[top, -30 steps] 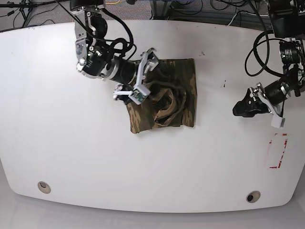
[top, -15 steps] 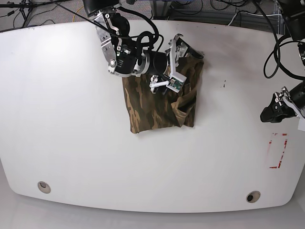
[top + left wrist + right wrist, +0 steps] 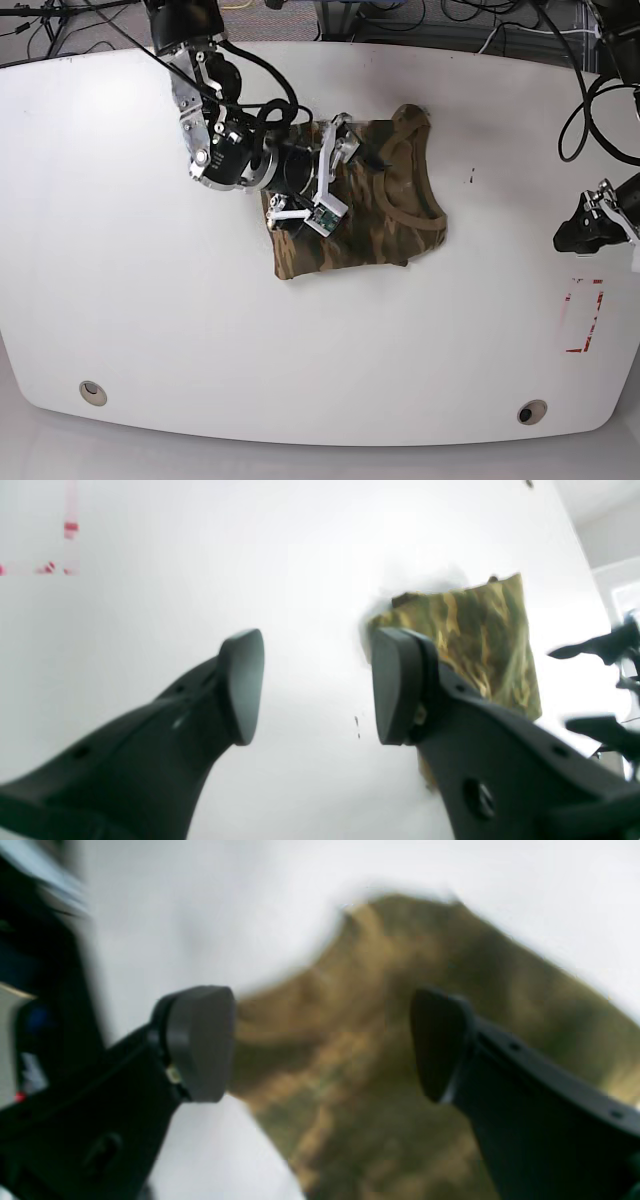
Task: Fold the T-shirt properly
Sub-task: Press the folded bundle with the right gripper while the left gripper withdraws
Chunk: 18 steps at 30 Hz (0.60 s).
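Soft matt camouflage cloth T-shirt [image 3: 375, 215] on smooth white table [image 3: 150, 320] (faintly glossy)

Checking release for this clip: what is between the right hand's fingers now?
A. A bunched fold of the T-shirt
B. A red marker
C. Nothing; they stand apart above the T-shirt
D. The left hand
C: in the right wrist view the right hand has its fingers wide apart with nothing between them, and the camouflage T-shirt lies on the table beneath.
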### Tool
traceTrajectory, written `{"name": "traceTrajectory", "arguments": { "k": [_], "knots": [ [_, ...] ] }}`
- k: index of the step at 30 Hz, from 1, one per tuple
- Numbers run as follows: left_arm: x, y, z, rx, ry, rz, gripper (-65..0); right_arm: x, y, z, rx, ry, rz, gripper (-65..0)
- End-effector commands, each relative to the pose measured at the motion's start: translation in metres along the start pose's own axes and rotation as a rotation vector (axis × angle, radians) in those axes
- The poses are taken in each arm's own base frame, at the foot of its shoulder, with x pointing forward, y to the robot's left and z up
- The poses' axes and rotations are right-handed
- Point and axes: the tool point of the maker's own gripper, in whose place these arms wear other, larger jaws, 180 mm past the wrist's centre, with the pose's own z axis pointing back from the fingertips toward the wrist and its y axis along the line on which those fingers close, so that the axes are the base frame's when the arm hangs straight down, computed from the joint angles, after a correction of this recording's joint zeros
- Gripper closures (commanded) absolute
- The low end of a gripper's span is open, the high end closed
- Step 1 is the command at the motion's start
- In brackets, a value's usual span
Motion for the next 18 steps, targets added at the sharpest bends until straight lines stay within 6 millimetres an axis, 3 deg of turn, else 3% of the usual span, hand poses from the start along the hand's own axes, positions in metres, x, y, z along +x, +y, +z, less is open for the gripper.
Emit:
{"name": "traceTrajectory", "arguments": {
  "k": [1, 4, 7, 11, 12, 18],
  "knots": [
    [0.017, -0.005, 0.005, -0.012, -0.040, -0.034, -32.6, 0.019, -0.002, -0.004, 0.028, -0.066, 0.002, -51.7],
    [0.007, -0.012, -0.002, -0.033, -0.016, -0.030, -32.6, 0.013, -0.015, -0.007, 0.015, -0.046, -0.008, -51.5],
    [-0.012, -0.032, -0.014, -0.081, 0.028, -0.046, -32.6, 0.010, -0.031, 0.000, -0.018, -0.025, 0.020, -51.2],
    [-0.027, -0.074, -0.033, -0.176, 0.065, -0.100, -32.6, 0.015, -0.049, 0.013, -0.075, -0.008, 0.088, -46.8],
    [-0.034, -0.094, -0.042, -0.220, 0.082, -0.128, -32.6, 0.019, -0.058, 0.018, -0.107, 0.000, 0.125, -43.9],
    [-0.070, -0.157, -0.071, -0.299, 0.186, -0.309, -32.5, 0.024, -0.095, 0.033, -0.245, 0.076, 0.248, -29.2]
  ]
}}
